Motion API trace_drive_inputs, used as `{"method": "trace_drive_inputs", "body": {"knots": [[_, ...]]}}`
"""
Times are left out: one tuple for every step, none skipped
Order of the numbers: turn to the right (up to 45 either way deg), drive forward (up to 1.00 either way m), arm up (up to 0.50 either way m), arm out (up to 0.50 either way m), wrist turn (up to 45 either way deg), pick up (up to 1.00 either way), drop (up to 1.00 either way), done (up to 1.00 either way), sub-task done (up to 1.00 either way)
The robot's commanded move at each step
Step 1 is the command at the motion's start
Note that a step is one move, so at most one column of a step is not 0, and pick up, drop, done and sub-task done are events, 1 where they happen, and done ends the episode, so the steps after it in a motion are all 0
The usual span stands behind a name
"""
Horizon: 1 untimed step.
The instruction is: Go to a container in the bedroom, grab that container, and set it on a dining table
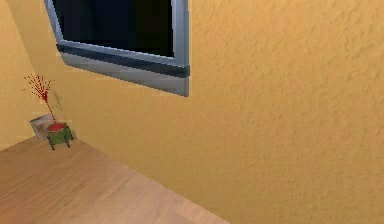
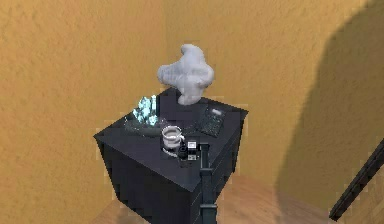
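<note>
Facing an orange wall (image 1: pixel 290 110), the forward view takes in a window (image 1: pixel 120 40) and a small potted plant (image 1: pixel 52 122) at the corner of the wood floor (image 1: pixel 80 190).

In the arm side view the pale round container (image 2: pixel 173 137) stands on the dark counter (image 2: pixel 135 165), with the tool (image 2: pixel 189 149) right by it. I cannot tell whether it holds anything. The approach looks done, while the lift and the trip to the dining table are left. A grey bust (image 2: pixel 185 75), a glassy thing (image 2: pixel 145 112) and a dark flat thing (image 2: pixel 211 122) crowd the container.
</note>
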Motion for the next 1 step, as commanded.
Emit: {"method": "trace_drive_inputs", "body": {"knots": [[0.0,0.00,0.10,0.00,0.0,0.00,0.00,0.00,0.00]]}}
